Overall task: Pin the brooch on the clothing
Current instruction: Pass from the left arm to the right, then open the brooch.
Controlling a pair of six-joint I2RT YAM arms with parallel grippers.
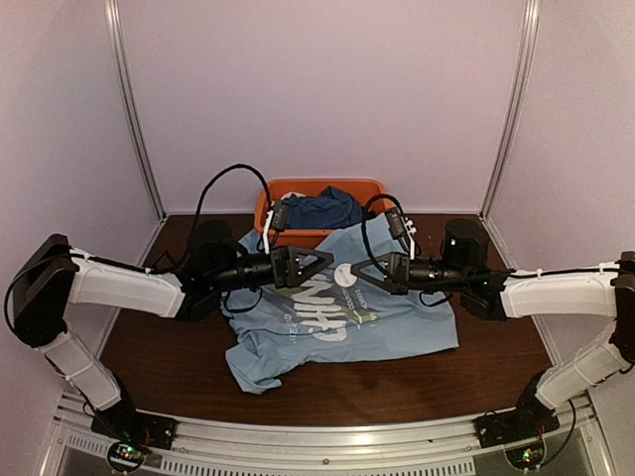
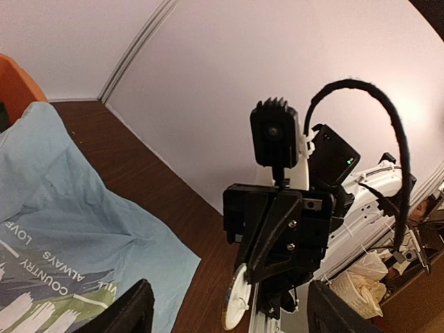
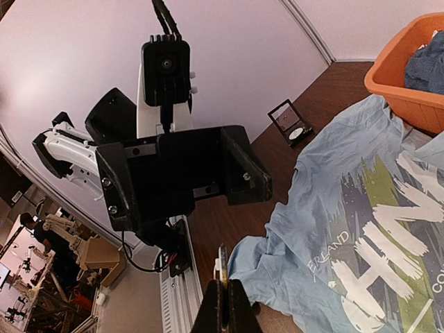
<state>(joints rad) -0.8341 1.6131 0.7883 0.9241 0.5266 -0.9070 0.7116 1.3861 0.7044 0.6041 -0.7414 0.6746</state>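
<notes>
**One Brooch (image 2: 234, 305) Held Above One T-Shirt (image 1: 298, 347)**

We counted one rumpled light blue T-shirt, one orange plastic basket (image 1: 357, 184) behind it holding dark cloth (image 1: 322, 210), and one square black case (image 3: 290, 125) near it. Above the T-shirt, the left gripper (image 1: 323, 260) stood spread; the right gripper (image 3: 222, 305) pinched the small round brooch.

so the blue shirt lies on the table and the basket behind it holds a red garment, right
No, the garment in the orange basket is dark blue, not red; the top view shows it. The shirt does lie on the table in front of the basket.
</notes>
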